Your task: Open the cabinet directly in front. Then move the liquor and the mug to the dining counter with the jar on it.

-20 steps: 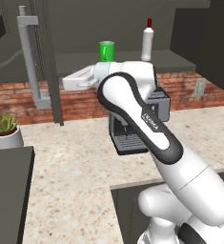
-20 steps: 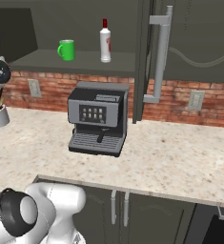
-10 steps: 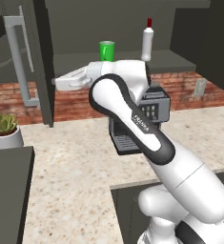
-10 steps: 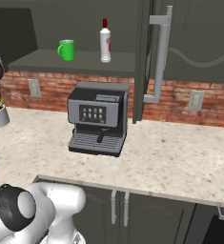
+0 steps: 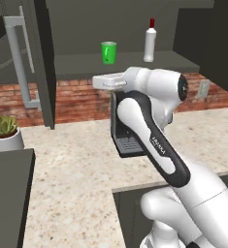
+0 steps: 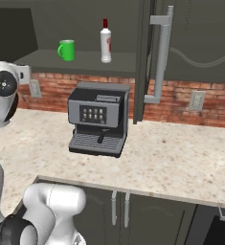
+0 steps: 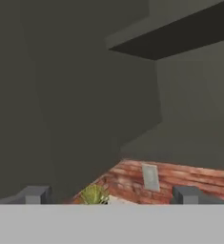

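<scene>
This is a kitchen. A beige speckled worktop (image 6: 181, 158) runs across the middle of the right base view, backed by red brick (image 6: 214, 107) with wall sockets. A grey coffee machine (image 6: 98, 125) stands on it at centre, dark base cabinets (image 6: 133, 213) sit along the bottom, and an open wall cabinet (image 5: 86, 63) hangs above. A potted succulent (image 5: 5, 133) sits at the left edge of the left base view.

The white arm rises from the base at the lower right of the left base view, bends sharply at a raised elbow, and reaches back toward the left, its wrist roughly level. In the hand view the end effector (image 7: 109, 195) shows two small dark fingertips (image 7: 35, 194) set well apart, with nothing between them; it points roughly level, with the wrist and forearm behind it
</scene>
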